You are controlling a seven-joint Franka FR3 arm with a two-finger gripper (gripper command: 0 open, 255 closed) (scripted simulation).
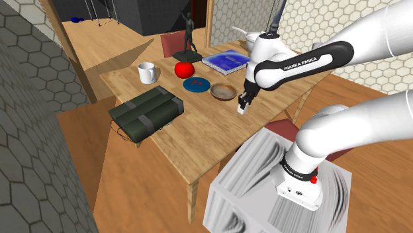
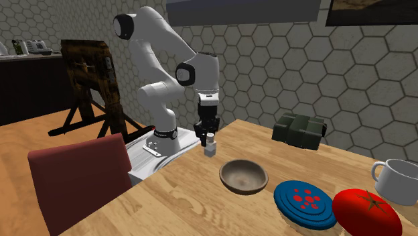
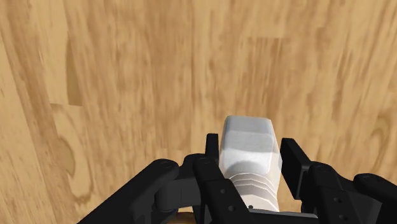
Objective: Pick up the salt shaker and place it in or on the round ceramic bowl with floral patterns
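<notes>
One salt shaker (image 1: 243, 109), white with a ribbed neck, sits pinched in the tool (image 1: 243, 104). The wrist view has both black fingers (image 3: 212, 153) pressed to the shaker's (image 3: 251, 149) flanks, with the tool (image 3: 252, 156) pointing down at bare wood.

In the second exterior view the shaker (image 2: 211, 147) stands upright under the tool (image 2: 209, 137), at or just above the table (image 2: 181, 201). Whether its base touches the wood I cannot tell. It is near the table edge closest to the stand (image 1: 265, 192).

Two bowls lie further in. The brown bowl (image 1: 223, 91) is the nearer one, close to the shaker but apart from it. The blue round bowl with red markings (image 1: 196, 85) lies just beyond it, towards the shoulder view's left. From the second exterior view the order runs shaker, brown bowl (image 2: 244, 176), blue bowl (image 2: 305, 203), then a red tomato (image 2: 365, 208) touching or nearly touching the blue bowl.

Other items on the table:
- white mug (image 1: 147, 72), beyond the tomato (image 1: 184, 68)
- blue book (image 1: 226, 61)
- dark figurine (image 1: 188, 36)
- dark green strapped case (image 1: 147, 112), well apart from the shaker

A red chair (image 2: 77, 174) stands at the table's near side in the second exterior view.
</notes>
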